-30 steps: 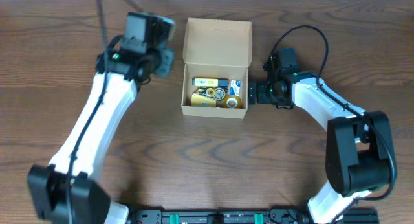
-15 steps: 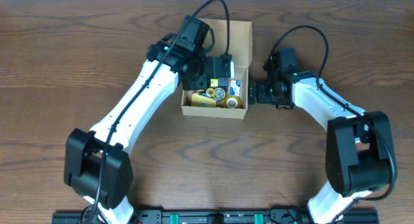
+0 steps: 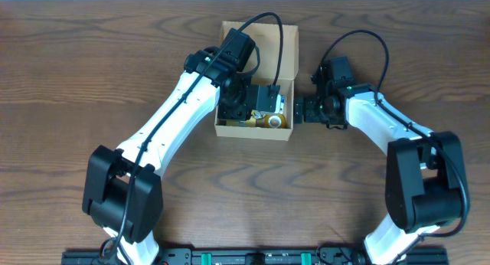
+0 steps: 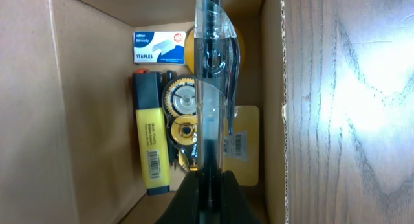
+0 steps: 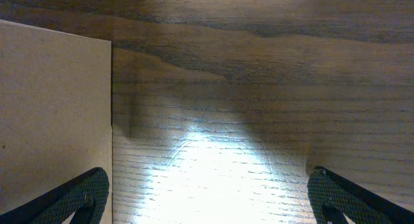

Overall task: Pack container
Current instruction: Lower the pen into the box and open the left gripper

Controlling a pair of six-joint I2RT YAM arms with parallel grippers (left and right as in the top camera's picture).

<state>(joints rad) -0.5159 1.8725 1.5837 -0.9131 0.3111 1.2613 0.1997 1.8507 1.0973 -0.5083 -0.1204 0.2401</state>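
Brown wood table [image 3: 61, 104], left gripper [image 4: 208, 184] pinching a clear pen [image 4: 212, 49] over the open box [image 3: 253, 131], right gripper [image 5: 207, 188] spread wide beside it.

robot lab: wood-grain table [image 3: 46, 81]

Counted: 1 cardboard box [image 3: 287, 47], 1 staples pack [image 4: 157, 47], 1 yellow highlighter [image 4: 152, 143], 1 correction-tape dispenser [image 4: 184, 117], 1 clear pen [image 4: 210, 75]. 2 pincers: left pincer [image 4: 208, 185], right pincer [image 5: 207, 198].
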